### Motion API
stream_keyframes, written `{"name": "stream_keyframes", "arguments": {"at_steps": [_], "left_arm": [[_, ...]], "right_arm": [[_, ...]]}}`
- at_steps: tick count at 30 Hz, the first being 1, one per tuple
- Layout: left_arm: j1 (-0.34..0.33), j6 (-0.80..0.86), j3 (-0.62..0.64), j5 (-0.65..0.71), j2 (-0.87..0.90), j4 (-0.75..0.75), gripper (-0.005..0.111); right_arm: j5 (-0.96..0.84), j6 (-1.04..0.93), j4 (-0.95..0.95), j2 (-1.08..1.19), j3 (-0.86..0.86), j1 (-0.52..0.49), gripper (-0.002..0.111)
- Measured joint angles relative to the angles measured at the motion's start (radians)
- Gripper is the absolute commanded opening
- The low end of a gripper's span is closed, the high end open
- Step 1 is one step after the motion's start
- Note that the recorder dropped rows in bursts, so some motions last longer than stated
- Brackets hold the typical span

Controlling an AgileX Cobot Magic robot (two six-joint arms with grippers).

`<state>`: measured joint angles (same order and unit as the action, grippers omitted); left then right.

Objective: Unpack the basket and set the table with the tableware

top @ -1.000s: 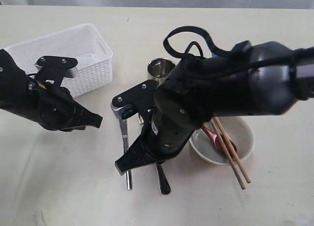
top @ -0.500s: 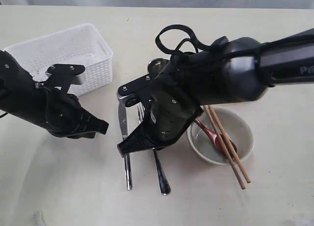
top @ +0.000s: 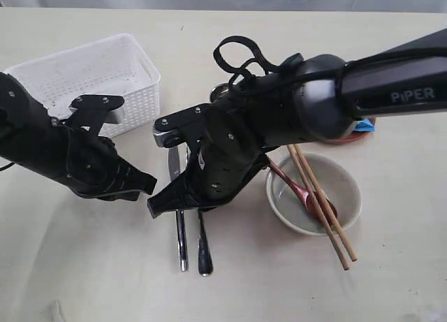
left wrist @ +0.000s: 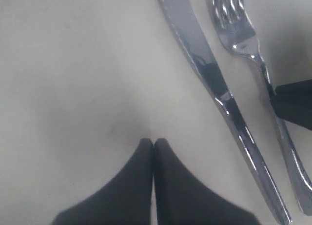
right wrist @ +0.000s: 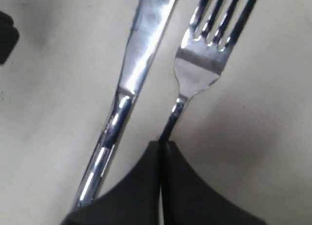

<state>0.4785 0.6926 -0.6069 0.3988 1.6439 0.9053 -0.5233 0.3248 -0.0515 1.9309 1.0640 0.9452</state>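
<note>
The left end effector (left wrist: pixel 154 143) is closed, empty, near the knife (left wrist: pixel 207 73); the right end effector (right wrist: pixel 161 147), likewise closed and empty, is placed over the fork (right wrist: pixel 197 71).

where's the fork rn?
Exterior view, lower centre: the fork lies flat on the table, just right of the knife and left of the bowl, its upper part hidden under the right arm.

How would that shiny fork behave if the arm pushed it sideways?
The fork looks like polished steel, so probably stiff and apt to slide on the smooth table. Lying flat, it likely won't roll, though it could pivot toward the knife.
</note>
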Motion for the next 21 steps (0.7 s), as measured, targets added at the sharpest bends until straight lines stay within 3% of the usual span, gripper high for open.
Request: {"name": "stream_keyframes", "arguments": {"at_steps": [12,21], "left_arm": [[-0.002,0.010,-0.002,0.030,-0.002,0.008,0.000],[-0.002,0.003,-0.012,0.068,-0.194,0.054,0.000]], "right_arm": [[-0.084,-0.045,0.022,0.013,0.086,0.000,0.000],[-0.073,-0.019,0.074,-0.193,0.017,0.000,0.000]]}}
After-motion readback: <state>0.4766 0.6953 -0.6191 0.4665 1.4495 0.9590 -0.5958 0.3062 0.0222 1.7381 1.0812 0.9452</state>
